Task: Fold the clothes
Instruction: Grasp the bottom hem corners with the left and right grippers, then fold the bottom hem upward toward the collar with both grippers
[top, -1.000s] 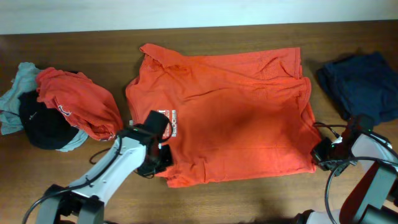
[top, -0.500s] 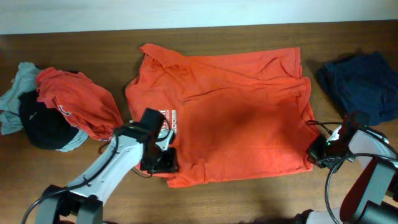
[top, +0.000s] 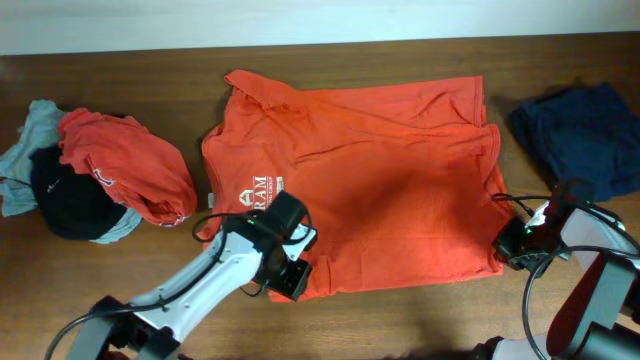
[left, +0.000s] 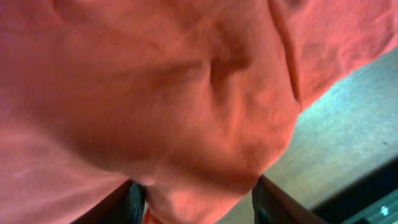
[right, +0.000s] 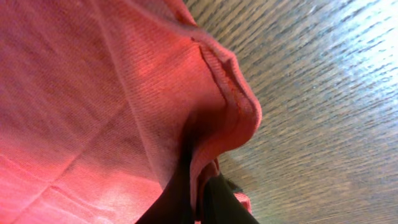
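Note:
A large orange-red T-shirt (top: 380, 190) lies spread flat mid-table, its white lettering (top: 258, 187) near the left side. My left gripper (top: 288, 268) sits over the shirt's lower left hem. In the left wrist view its fingers (left: 127, 205) stand apart, open, with a bulge of orange cloth (left: 205, 124) lying loose between them. My right gripper (top: 512, 246) is at the shirt's lower right corner. In the right wrist view it (right: 199, 199) is shut on a pinched fold of the hem (right: 230, 81).
At the left lies a heap of other clothes: a red one (top: 125, 165), a black one (top: 65, 195) and a grey-green one (top: 30, 135). A navy garment (top: 580, 135) lies at the right edge. Bare wooden table (top: 420, 320) runs along the front.
My left gripper has opened and slid right along the lower hem, uncovering the white lettering. The right gripper shifted slightly left and stays shut on the corner.

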